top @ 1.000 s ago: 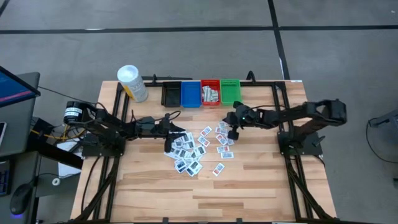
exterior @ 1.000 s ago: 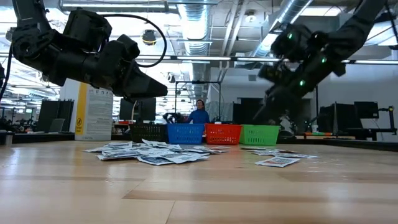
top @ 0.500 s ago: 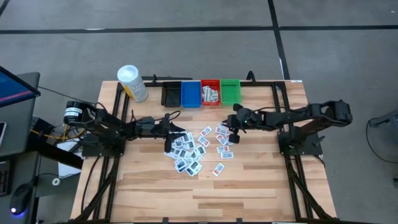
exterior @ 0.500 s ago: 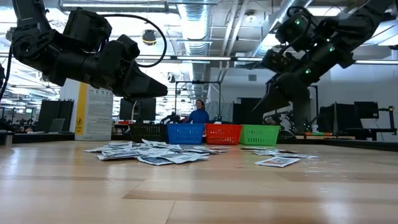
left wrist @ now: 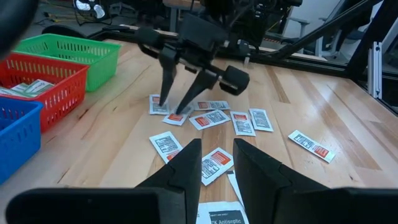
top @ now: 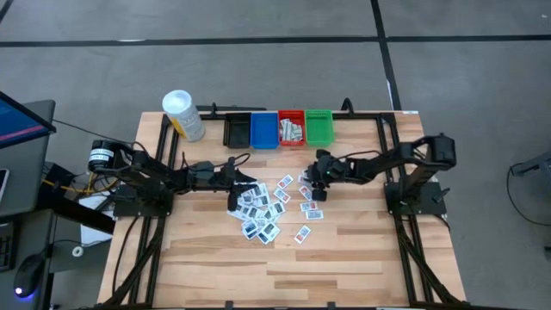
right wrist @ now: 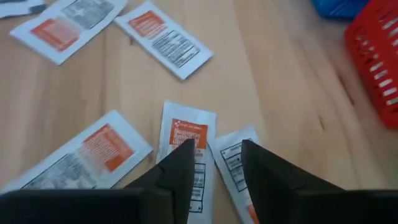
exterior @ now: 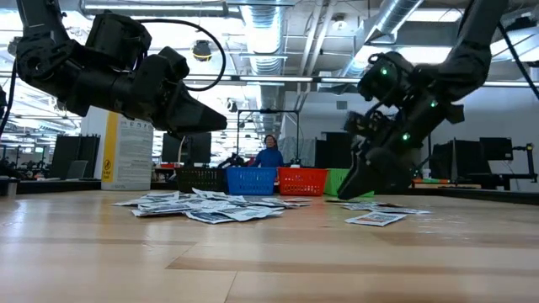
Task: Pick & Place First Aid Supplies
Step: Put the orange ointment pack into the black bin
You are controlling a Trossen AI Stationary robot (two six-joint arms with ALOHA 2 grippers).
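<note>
Right gripper [left wrist: 179, 96] spread low over crowded packets [right wrist: 186, 149] (left gripper [left wrist: 217, 163] idle, parted, empty); risked pinching two together.

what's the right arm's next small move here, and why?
Probably close the right gripper on the orange-marked packet: its open fingers are down at the table, straddling that packet, near the red bin. The left gripper waits over the pile.

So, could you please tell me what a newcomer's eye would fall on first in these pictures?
Probably the heap of first aid packets scattered at the middle of the wooden table, with the right gripper lowered over its edge, fingers spread above a packet. Next, the row of black, blue, red and green bins along the far edge. The left gripper hangs at the heap's other side.
</note>
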